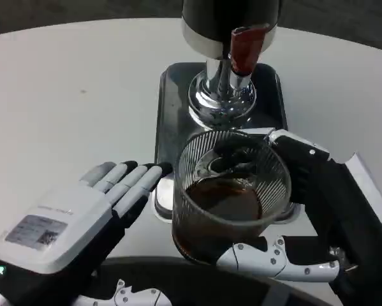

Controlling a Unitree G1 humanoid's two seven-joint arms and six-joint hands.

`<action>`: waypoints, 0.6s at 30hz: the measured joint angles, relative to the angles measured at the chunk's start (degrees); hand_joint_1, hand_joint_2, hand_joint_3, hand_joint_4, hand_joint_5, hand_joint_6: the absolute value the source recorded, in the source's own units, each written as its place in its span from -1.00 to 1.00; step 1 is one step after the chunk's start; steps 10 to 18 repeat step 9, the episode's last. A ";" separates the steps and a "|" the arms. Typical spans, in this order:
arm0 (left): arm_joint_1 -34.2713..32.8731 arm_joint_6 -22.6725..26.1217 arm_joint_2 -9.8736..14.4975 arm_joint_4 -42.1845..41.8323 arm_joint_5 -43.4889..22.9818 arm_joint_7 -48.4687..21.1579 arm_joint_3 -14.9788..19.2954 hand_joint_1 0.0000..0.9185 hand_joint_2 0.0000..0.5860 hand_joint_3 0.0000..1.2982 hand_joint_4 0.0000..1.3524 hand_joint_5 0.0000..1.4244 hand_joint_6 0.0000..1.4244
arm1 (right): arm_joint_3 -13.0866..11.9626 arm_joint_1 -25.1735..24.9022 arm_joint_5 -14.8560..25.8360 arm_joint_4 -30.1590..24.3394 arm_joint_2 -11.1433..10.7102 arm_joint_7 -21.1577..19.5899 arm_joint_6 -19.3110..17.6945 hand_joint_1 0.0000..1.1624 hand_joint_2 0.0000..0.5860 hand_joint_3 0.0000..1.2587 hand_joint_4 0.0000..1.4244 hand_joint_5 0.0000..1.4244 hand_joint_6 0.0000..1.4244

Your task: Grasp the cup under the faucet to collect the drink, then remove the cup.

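Observation:
A clear ribbed plastic cup (232, 191) holding dark brown drink is gripped by my right hand (305, 210), thumb in front of its base and fingers wrapped around its far right side. The cup is near the front edge of the drip tray (170, 108), in front of and below the dispenser's faucet with its red tap lever (247, 48). My left hand (82, 217) hovers flat and open above the table left of the cup, its fingertips (154, 171) close to the cup's left wall and the tray's edge.
The dispenser's chrome base (221, 95) stands on the dark tray at the back centre. White table (69, 95) spreads left and right of the tray. A white flat edge (369, 185) shows at right, the shell of my right hand.

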 measured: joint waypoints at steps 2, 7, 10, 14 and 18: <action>0.17 -0.02 -0.02 0.00 0.00 0.04 0.01 -1.00 -0.90 -1.00 -1.00 -1.00 -1.00 | 0.03 0.08 0.00 0.00 0.00 -0.01 0.00 0.96 -0.55 0.20 0.24 0.33 0.88; 0.67 -0.02 -0.37 0.00 0.02 0.20 0.00 -1.00 -0.90 -1.00 -1.00 -1.00 -1.00 | 0.15 0.18 -0.03 0.00 0.12 -0.67 0.00 0.96 -0.55 0.22 0.26 0.33 0.88; 0.90 -0.02 -0.43 0.00 0.02 0.25 0.00 -1.00 -0.90 -1.00 -1.00 -1.00 -1.00 | 0.15 0.18 -0.11 0.00 0.12 -0.74 0.00 0.96 -0.55 0.22 0.26 0.33 0.88; 0.90 -0.02 -0.43 0.00 0.02 0.25 0.00 -1.00 -0.90 -1.00 -1.00 -1.00 -1.00 | 0.15 0.18 -0.11 0.00 0.12 -0.74 0.00 0.96 -0.55 0.22 0.26 0.33 0.88; 0.90 -0.02 -0.43 0.00 0.02 0.25 0.00 -1.00 -0.90 -1.00 -1.00 -1.00 -1.00 | 0.15 0.18 -0.11 0.00 0.12 -0.74 0.00 0.96 -0.55 0.22 0.26 0.33 0.88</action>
